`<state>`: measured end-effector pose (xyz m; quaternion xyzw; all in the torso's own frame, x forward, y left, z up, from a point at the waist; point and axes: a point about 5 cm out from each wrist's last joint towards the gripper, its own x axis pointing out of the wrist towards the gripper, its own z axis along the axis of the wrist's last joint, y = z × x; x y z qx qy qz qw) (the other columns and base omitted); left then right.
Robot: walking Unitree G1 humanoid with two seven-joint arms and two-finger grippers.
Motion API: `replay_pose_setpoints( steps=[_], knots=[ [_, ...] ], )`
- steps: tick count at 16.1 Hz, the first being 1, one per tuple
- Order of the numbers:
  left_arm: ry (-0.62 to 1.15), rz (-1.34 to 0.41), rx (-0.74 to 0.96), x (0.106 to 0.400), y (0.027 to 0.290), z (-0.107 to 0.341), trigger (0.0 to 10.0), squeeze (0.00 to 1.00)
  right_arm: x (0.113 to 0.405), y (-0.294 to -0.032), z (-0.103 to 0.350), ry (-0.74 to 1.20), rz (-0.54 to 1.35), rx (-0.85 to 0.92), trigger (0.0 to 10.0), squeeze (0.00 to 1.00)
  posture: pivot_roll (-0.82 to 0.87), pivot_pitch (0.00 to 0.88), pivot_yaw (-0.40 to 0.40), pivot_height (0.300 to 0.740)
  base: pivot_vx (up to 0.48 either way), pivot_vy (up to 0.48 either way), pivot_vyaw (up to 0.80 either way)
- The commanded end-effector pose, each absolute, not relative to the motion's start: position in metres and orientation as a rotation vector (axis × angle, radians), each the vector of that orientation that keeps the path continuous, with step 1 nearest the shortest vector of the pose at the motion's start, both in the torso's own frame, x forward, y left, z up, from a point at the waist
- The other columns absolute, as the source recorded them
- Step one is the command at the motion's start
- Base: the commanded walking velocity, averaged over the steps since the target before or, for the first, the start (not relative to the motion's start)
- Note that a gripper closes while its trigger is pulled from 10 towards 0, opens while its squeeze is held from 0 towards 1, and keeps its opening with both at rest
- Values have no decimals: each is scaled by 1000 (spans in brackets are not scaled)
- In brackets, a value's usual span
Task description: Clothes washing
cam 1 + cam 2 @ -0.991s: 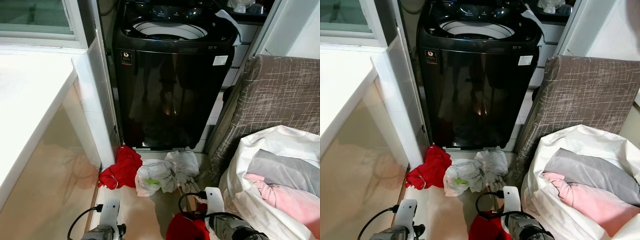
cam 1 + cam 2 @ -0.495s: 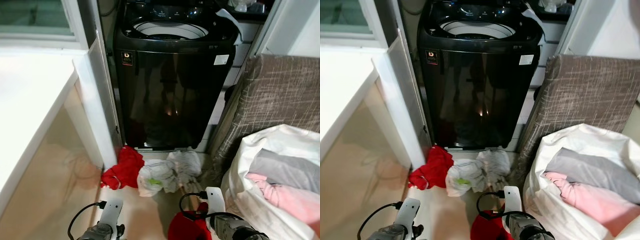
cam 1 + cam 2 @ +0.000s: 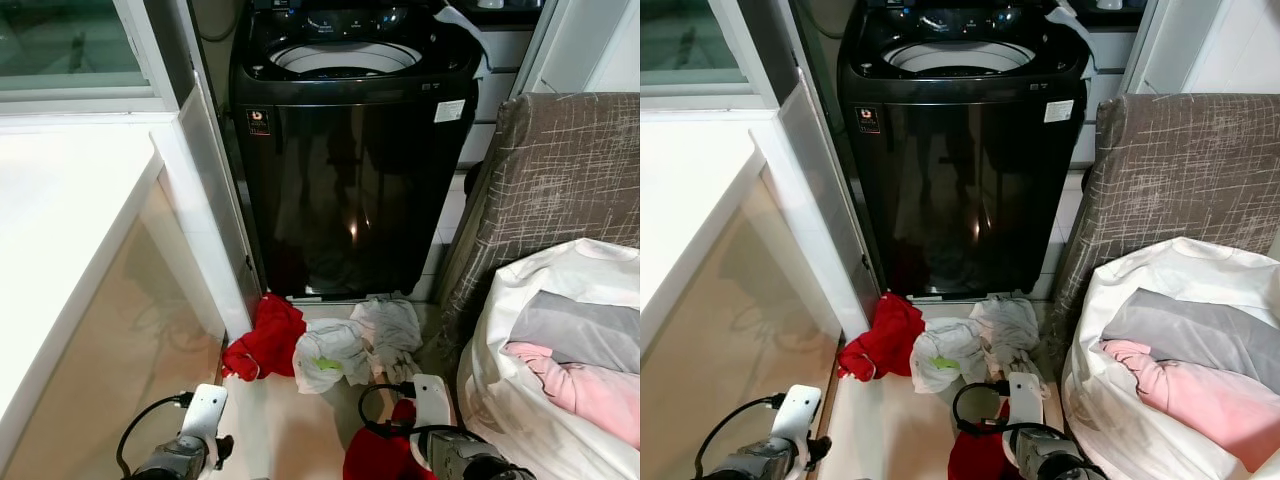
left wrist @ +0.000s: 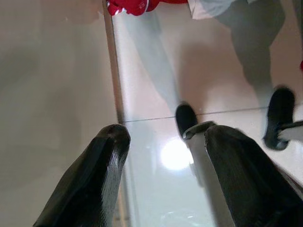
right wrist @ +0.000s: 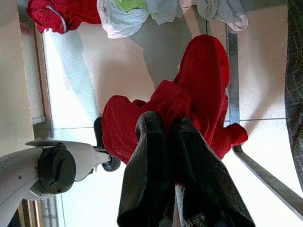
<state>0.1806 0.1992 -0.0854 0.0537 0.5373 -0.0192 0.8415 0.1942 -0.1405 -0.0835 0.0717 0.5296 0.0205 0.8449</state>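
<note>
One red garment [image 5: 189,118] is already pinched between the closed fingers of the right gripper [image 5: 163,130], hanging in a loose bunch low at the robot's front, above the pale floor tiles [image 4: 156,61]. From that cloth the top-loading washing machine [image 3: 350,150] lies straight ahead and well above, its round drum opening [image 3: 345,58] facing upward, so the carry has to go forward and then up over the rim. Between the two, on the floor just before the machine, lie another red garment [image 3: 265,340] and a heap of pale clothes [image 3: 355,340], apart from the held piece. The right arm is plainly the one to make the lift; the left gripper [image 4: 163,142] hangs with its fingers spread and nothing between them, near the floor by the white counter [image 3: 60,230]. How much of the held cloth trails below is hard to judge.
</note>
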Motion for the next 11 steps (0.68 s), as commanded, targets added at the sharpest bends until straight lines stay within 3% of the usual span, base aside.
replay_pose_setpoints(
  steps=[1, 11],
  knots=[
    [1140, -22, 107, 181, 199, -85, 10000, 0, 199, -145, -81, 1086, 9, 176, 0, 0, -19, 20, 33, 740, 0, 0, 0],
    [1108, -37, 84, 184, 187, -86, 10000, 0, 204, -162, -78, 1068, 32, 106, 0, 0, -22, 14, -3, 740, 0, 0, 0]
  ],
)
